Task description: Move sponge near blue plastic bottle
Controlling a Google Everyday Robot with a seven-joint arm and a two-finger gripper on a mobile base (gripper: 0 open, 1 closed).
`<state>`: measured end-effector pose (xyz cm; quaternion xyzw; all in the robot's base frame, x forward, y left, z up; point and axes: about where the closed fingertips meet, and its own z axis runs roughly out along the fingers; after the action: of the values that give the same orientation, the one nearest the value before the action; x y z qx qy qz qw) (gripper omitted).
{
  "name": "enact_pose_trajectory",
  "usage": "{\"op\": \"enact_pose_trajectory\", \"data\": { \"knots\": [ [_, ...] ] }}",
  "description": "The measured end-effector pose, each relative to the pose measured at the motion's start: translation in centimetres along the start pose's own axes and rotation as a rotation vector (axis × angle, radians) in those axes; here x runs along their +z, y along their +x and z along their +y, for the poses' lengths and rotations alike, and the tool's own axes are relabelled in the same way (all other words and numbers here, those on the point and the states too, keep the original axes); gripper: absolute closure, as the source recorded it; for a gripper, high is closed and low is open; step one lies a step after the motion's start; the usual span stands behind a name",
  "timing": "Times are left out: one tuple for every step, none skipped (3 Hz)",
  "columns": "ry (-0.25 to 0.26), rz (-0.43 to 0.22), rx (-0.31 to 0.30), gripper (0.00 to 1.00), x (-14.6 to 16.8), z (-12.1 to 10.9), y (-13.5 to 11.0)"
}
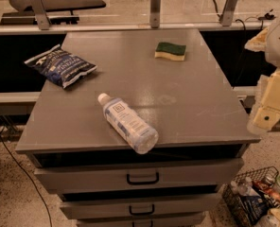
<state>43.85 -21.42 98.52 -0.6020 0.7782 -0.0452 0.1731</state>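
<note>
The sponge [170, 51], dark green on top over pale yellow foam, lies flat at the far right of the grey cabinet top [187, 103]. The blue plastic bottle [127, 123], clear with a white cap and a white-and-blue label, lies on its side near the front edge, cap pointing to the far left and base just past the edge. My gripper [265, 116] is a cream-coloured block at the right edge of the camera view, off the cabinet's right side, level with the front half of the top. It is well apart from both the sponge and the bottle.
A dark blue crinkly chip bag [60, 66] lies at the far left of the top. Drawers with black handles [143, 178] are below the front edge. A wire basket [258, 200] of items stands on the floor at the lower right. A railing with metal posts [155, 6] runs behind.
</note>
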Motion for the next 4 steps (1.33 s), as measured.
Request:
{"op": "enact_pose_trajectory", "data": {
  "knots": [
    [0.0,0.0,0.0,0.0,0.0,0.0,0.0],
    [0.014,-0.045,0.012,0.0,1.3,-1.5,-0.2],
    [0.037,-0.141,0.051,0.0,4.6,-5.8,-0.8],
    [0.073,-0.239,0.076,0.0,9.0,-11.5,-2.0]
  ]
}}
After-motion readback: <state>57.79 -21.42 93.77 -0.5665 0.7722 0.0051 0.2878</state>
